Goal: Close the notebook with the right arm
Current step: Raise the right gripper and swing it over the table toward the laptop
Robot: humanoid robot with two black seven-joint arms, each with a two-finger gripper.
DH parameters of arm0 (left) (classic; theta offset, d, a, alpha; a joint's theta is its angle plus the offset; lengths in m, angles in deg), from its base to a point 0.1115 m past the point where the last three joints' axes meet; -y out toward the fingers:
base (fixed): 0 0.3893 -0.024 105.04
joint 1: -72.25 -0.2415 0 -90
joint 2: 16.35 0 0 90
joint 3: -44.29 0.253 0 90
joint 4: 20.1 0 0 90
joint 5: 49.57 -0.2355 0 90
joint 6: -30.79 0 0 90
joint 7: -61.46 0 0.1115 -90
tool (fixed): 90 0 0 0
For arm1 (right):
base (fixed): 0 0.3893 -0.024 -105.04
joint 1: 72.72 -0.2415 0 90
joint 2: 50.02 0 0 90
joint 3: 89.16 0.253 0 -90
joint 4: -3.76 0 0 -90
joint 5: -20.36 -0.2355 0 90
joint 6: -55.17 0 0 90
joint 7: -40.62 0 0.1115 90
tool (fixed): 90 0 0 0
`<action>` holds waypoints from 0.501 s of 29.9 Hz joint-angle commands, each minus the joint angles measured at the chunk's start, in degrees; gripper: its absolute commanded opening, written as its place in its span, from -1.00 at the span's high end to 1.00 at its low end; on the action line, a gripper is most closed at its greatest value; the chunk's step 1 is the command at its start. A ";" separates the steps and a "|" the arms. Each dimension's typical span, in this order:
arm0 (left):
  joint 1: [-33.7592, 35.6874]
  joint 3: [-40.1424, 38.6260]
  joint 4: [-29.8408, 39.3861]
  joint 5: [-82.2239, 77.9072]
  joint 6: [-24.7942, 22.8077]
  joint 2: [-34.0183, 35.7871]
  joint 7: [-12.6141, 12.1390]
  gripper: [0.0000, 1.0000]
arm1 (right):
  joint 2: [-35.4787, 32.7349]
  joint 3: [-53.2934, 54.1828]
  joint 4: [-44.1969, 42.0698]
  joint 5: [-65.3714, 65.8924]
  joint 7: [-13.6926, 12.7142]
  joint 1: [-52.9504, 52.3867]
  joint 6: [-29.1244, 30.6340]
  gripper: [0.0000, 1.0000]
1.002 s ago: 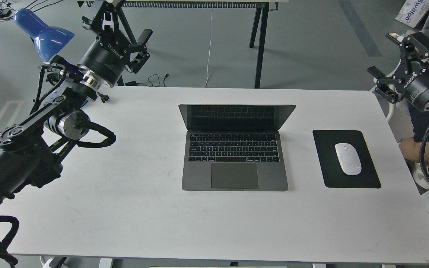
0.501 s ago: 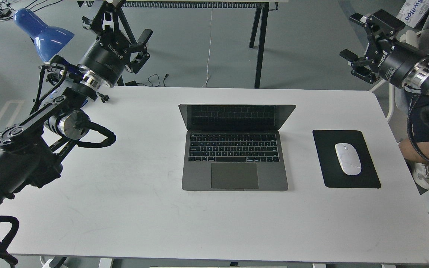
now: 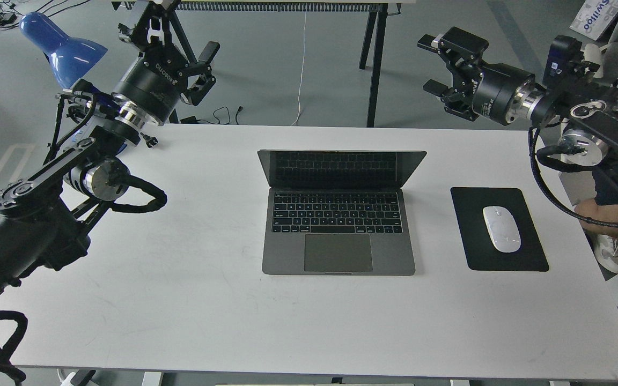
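White table (image 3: 180, 300) carries the open grey notebook (image 3: 338, 233) at its centre, its dark screen unreadable, with a mouse (image 3: 501, 229) on a pad (image 3: 472, 252) to its right. The right gripper (image 3: 440, 64) hangs spread beyond the far edge, clear of the lid; the left gripper (image 3: 180, 32), also spread, is partly cut off at the top.

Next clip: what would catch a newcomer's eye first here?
An open laptop sits mid-table, screen dark and lid tilted back. The right tool hangs open in the air beyond the table's far right edge, apart from the lid. A white mouse lies on a black pad right of the laptop.
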 commanded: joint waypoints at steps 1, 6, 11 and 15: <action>0.00 0.00 0.00 0.01 0.00 0.00 0.00 -1.00 | 0.63 -0.05 -0.14 0.62 -0.24 -0.02 -0.04 -0.99; 0.00 0.00 0.00 0.01 0.00 0.00 0.00 -1.00 | 1.42 -2.85 -0.23 0.71 -0.24 -0.10 -0.04 -0.99; 0.00 0.00 0.00 0.01 0.00 0.00 0.00 -1.00 | 2.47 -3.82 -0.32 0.71 -0.24 0.16 -0.57 -0.99; 0.00 0.00 0.00 0.01 0.00 0.00 0.00 -1.00 | 3.44 -3.91 -0.58 0.79 -0.24 0.33 -0.92 -0.99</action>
